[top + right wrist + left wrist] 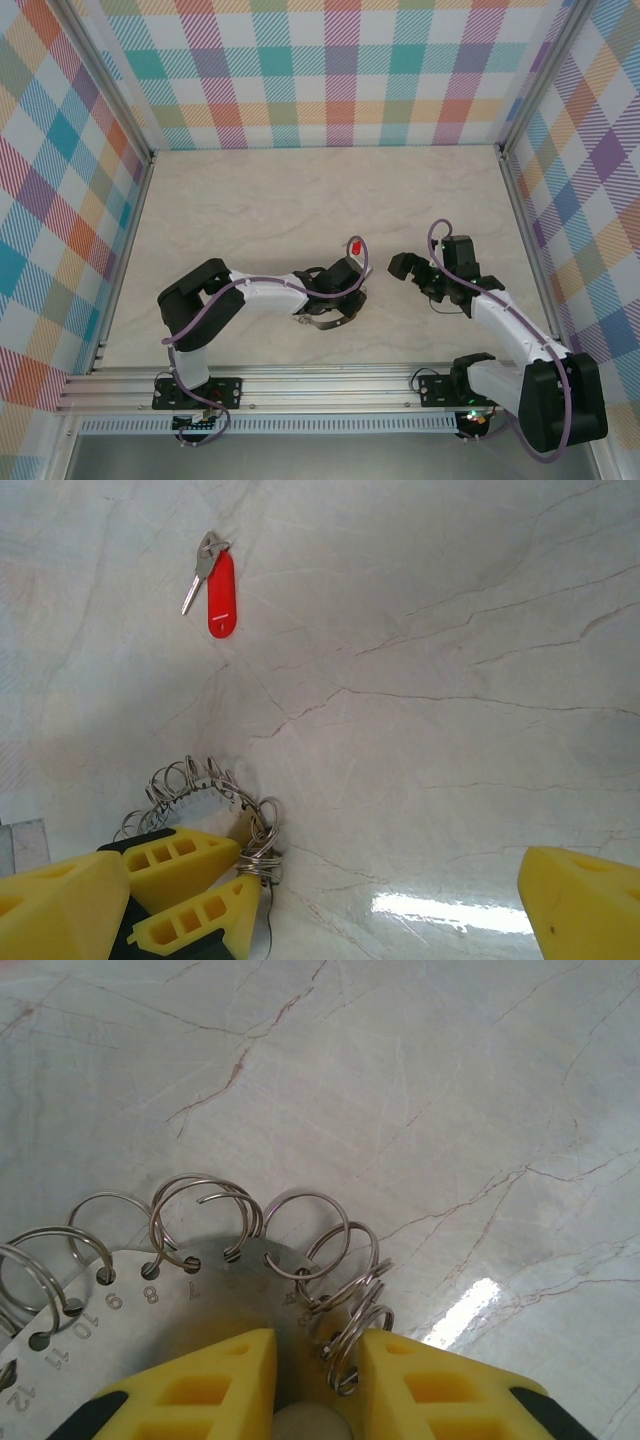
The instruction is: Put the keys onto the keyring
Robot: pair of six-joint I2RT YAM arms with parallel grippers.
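One key (198,578) and one keyring (200,1280) present; key not on the ring.
The left gripper (315,1350) is closing on the edge of the single keyring, a numbered metal plate rimmed with wire loops, near the middle of the table (250,200). The one key, carrying one red tag (221,592), lies flat on the table just beyond it, apart from the ring. The right gripper (322,890), further right, has its fingers spread wide and holds nothing.
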